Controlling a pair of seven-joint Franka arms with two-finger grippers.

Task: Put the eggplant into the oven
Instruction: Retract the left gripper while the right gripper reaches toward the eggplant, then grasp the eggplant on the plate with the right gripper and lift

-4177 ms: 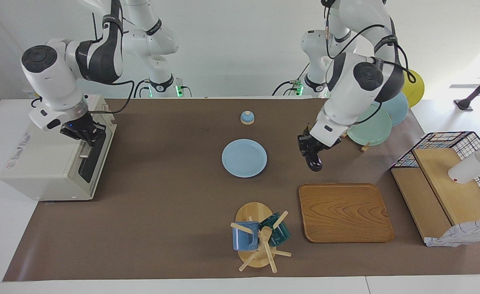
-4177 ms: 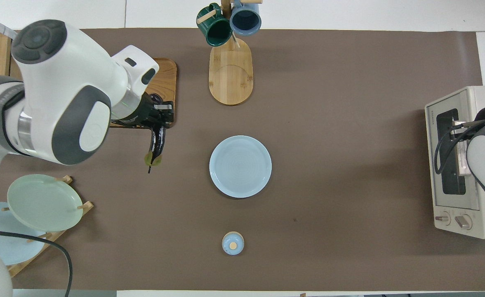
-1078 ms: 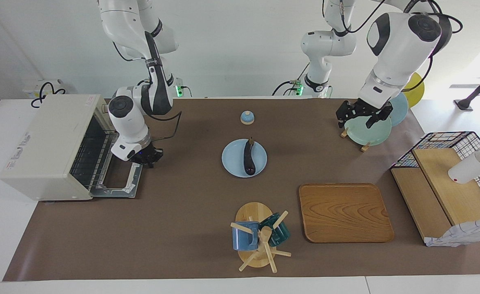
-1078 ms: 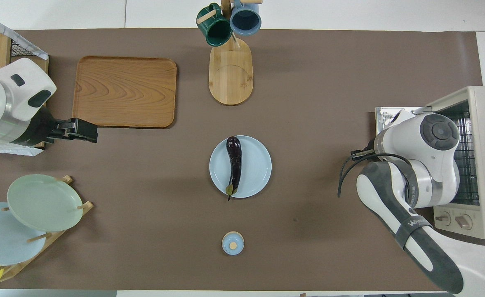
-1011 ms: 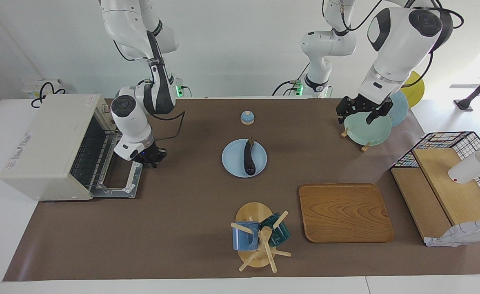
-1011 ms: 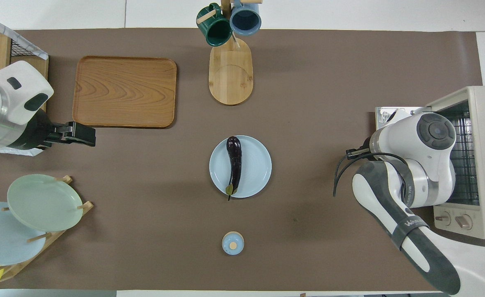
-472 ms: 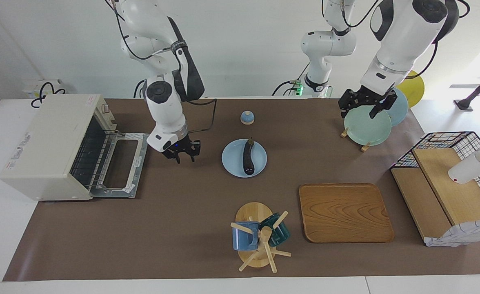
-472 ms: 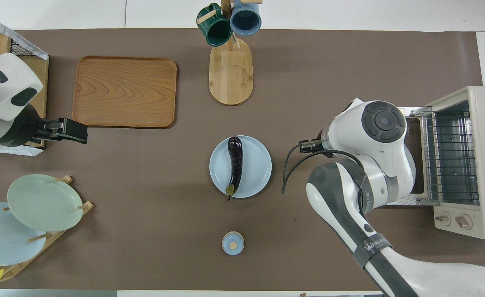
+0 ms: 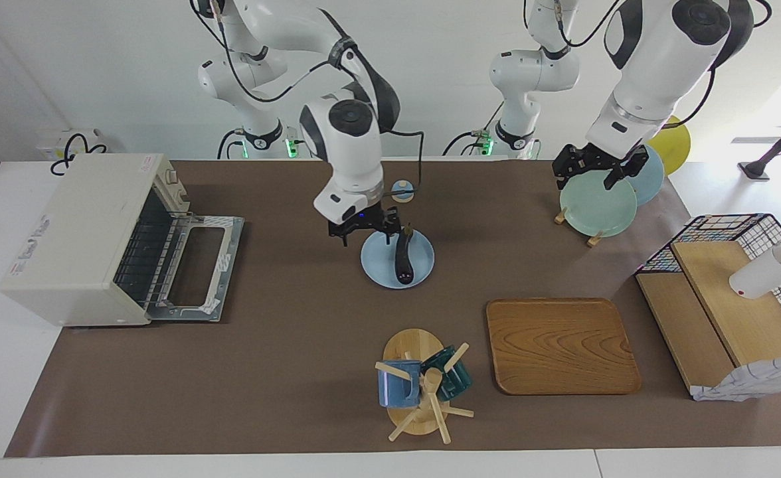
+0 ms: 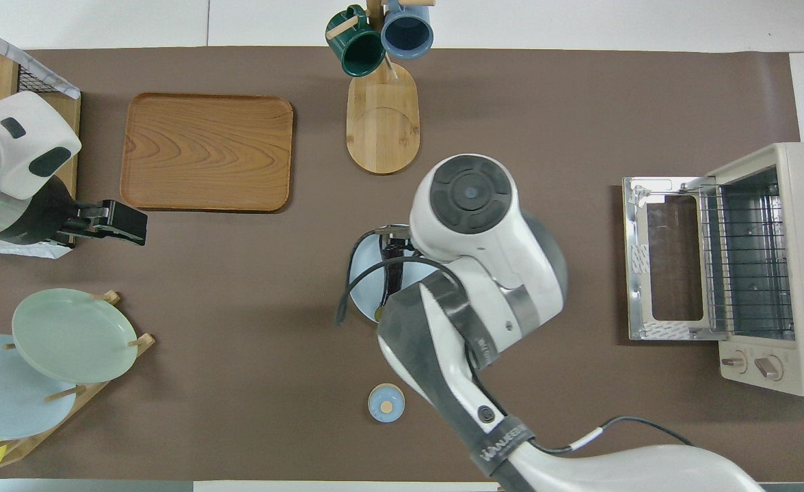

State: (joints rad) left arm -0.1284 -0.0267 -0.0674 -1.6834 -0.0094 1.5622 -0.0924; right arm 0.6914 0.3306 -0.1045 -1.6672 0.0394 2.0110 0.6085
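Note:
The dark purple eggplant (image 9: 403,256) lies on a light blue plate (image 9: 378,263) in the middle of the table, stem end toward the robots. My right gripper (image 9: 367,238) hangs open just over the plate, above the eggplant's blunt end and not gripping it. In the overhead view the right arm covers most of the plate (image 10: 366,283), so only a strip of the eggplant (image 10: 392,272) shows. The cream oven (image 9: 78,232) stands at the right arm's end, its door (image 9: 194,265) dropped open and the rack bare. My left gripper (image 9: 584,180) waits open between the plate rack and the wooden tray.
A wooden tray (image 9: 560,345) and a mug tree (image 9: 420,385) with two mugs lie farther from the robots than the plate. A small blue bell (image 9: 402,191) sits nearer to them. The plate rack (image 9: 600,209) and a wire basket (image 9: 736,232) with wooden boards stand at the left arm's end.
My right arm has swung from the oven's open door across to the plate, and its fingers have opened. The left gripper has hardly moved since the oven was opened. The eggplant lies as before.

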